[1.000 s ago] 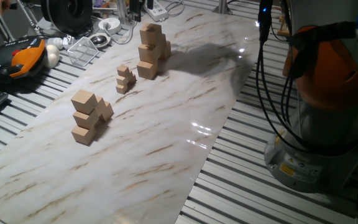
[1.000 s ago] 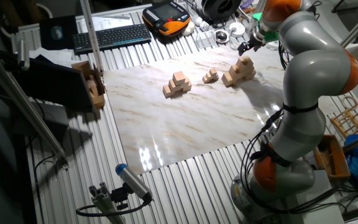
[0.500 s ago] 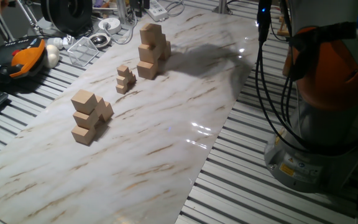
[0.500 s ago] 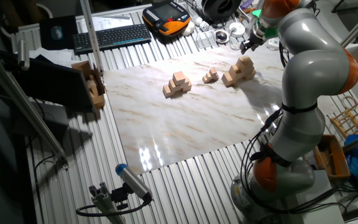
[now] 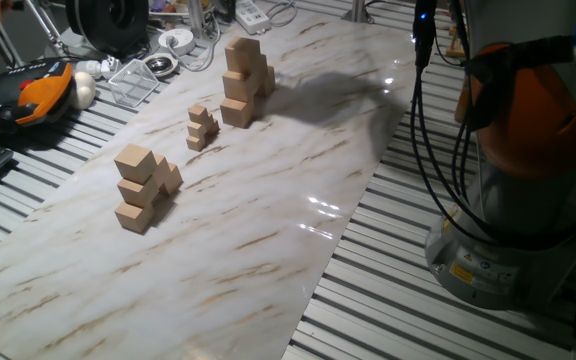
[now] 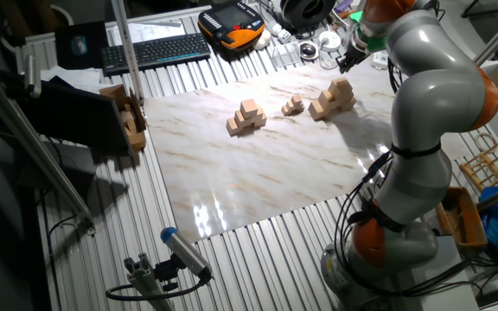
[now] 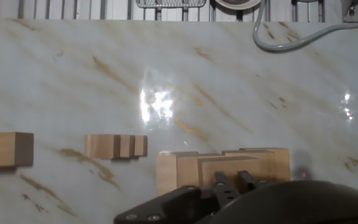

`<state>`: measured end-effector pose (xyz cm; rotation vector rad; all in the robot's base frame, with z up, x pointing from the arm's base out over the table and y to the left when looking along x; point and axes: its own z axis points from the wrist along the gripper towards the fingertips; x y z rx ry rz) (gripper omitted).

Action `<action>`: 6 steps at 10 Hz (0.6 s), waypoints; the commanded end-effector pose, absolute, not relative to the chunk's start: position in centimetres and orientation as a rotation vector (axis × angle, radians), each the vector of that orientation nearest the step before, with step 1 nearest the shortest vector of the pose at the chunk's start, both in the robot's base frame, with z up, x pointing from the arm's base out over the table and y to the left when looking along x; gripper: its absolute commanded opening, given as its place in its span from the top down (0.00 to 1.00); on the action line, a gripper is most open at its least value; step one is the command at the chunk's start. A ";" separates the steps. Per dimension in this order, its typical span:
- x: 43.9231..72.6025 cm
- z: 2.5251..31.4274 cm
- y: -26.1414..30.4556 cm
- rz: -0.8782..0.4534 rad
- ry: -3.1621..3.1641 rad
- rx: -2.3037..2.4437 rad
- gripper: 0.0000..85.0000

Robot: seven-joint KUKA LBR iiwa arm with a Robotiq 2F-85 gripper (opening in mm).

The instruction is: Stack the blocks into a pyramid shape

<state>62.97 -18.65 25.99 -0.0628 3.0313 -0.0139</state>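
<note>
The blocks [image 5: 242, 82] stand as a stepped pyramid shape [image 6: 335, 97] on the marble tabletop [image 5: 268, 210], near its far edge by the clutter. The gripper [image 6: 350, 59] hangs above that pile without touching it (its fingers are nearly pressed together). A second stepped pile [image 5: 143, 187] and a heap of smaller cubes [image 5: 201, 127] sit along the same long edge.

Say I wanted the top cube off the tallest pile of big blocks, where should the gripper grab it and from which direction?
Probably from straight above, closing on two opposite vertical faces of the top cube. It sits highest on the tallest pile, so its upper part is free, while lower cubes crowd its base. A side approach risks pushing the pile over. The gripper hangs near it; it is nearly closed.
</note>
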 end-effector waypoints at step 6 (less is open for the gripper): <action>62.6 25.9 -17.3 -0.046 3.029 0.001 1.00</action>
